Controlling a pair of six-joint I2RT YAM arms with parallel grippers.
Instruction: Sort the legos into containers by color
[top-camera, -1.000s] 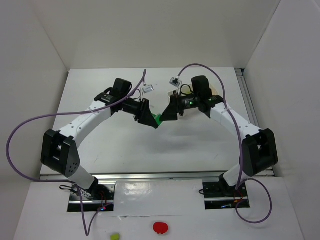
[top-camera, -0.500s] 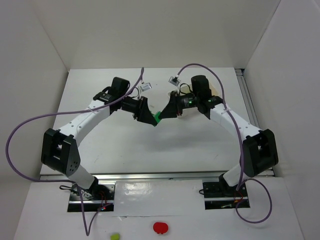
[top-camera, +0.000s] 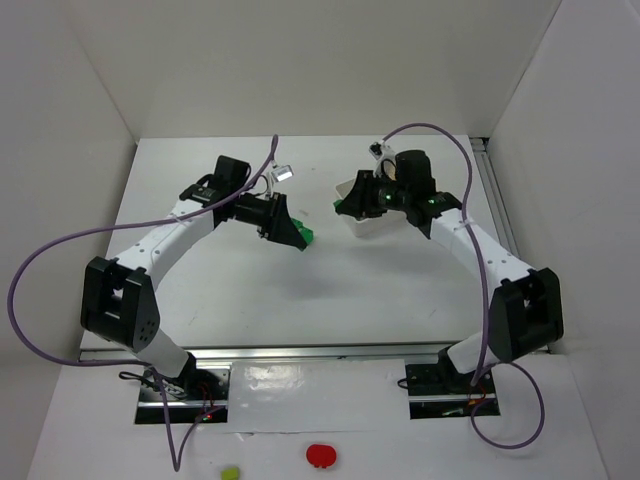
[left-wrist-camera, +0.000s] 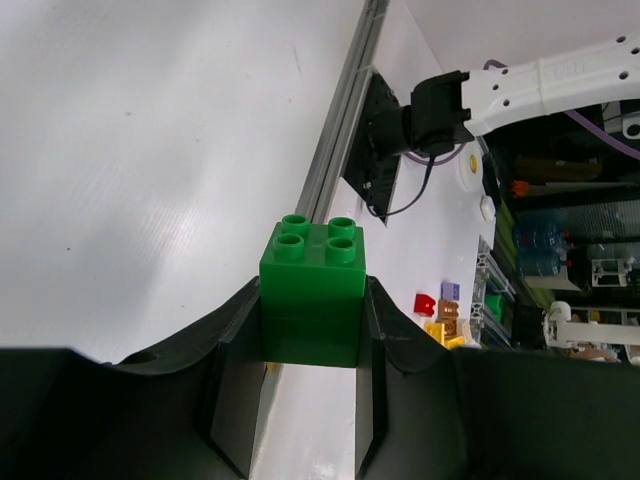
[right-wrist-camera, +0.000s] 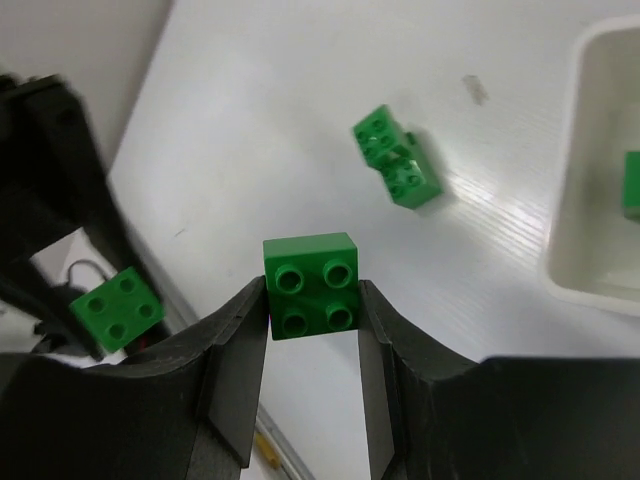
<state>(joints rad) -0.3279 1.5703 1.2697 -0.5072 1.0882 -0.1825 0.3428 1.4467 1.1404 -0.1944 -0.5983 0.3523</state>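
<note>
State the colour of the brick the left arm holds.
Green; the brick shows best in the left wrist view.

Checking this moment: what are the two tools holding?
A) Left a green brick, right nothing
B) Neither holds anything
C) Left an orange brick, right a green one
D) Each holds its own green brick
D: the left wrist view shows a green brick clamped in the left tool, and the right wrist view shows a second green brick clamped in the right tool.
</note>
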